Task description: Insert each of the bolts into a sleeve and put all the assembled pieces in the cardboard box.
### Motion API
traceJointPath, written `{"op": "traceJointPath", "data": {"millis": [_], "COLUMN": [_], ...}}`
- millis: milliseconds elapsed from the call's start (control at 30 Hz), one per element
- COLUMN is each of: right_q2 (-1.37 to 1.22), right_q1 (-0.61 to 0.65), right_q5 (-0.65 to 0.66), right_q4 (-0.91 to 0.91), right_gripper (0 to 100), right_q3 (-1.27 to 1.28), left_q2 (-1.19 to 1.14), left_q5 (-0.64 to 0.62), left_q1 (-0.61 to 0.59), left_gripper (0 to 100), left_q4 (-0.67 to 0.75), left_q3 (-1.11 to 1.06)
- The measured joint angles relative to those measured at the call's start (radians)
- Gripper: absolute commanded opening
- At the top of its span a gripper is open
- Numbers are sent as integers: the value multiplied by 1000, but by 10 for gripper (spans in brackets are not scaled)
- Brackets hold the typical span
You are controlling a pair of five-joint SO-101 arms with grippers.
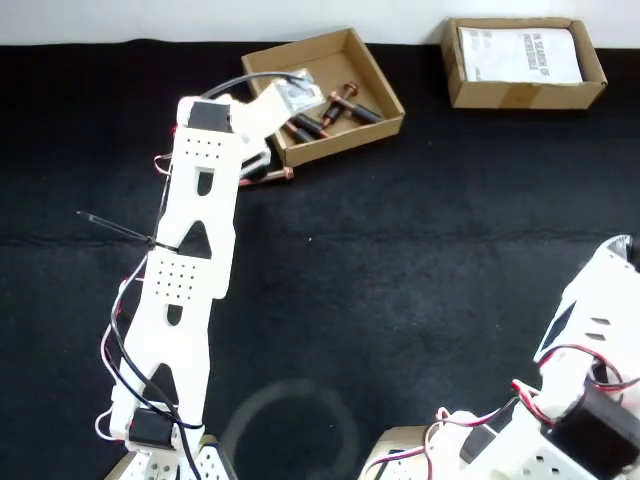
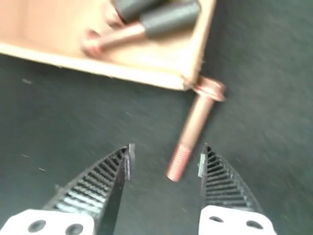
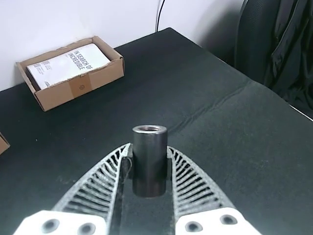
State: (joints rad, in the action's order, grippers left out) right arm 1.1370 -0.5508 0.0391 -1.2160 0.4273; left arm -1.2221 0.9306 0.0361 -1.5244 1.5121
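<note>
Print covers the white booklet that lies flat in the second box, at the upper right of the high view. You can see no other writing.

Your cardboard box sits at the upper middle of that view, turned at a slant. Inside it lie a few finished pieces, each a copper bolt pushed into a dark sleeve. One loose bolt lies on the counter outside the box, its head right at the box's corner.

Your left pincer is partly open. The threaded end of the loose bolt shows between its two tips, nearer to one tip than the other. You cannot tell if it touches either one.

Your right pincer is pinching one dark sleeve. The sleeve stands upright with its open hole facing up. That arm sits at the lower right of the high view, well apart from the cardboard box.

The counter is covered in black cloth with a few soft folds. Behind it is a white wall, and a dark chair stands by the counter's far corner.
</note>
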Motion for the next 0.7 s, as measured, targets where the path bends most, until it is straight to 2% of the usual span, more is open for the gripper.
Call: {"op": "traceJointPath", "data": {"millis": [267,533,600,667,700], "right_q2": [26,18,11,11,11], "right_q1": [0,0,0,-3,-3], "right_q5": [0,0,0,0,0], "right_q4": [129,183,198,204,206], "right_gripper": [8,8,8,8,8], "right_q3": [158,172,175,175,175], "left_q2": [-100,-124,-149,-178,-201], "left_q5": [0,0,0,-2,-2], "left_q1": [32,63,64,68,74], "left_gripper": [220,210,136,9,7], "left_q4": [61,129,175,227,249], "left_q3": [-2,-2,2,2,2]}}
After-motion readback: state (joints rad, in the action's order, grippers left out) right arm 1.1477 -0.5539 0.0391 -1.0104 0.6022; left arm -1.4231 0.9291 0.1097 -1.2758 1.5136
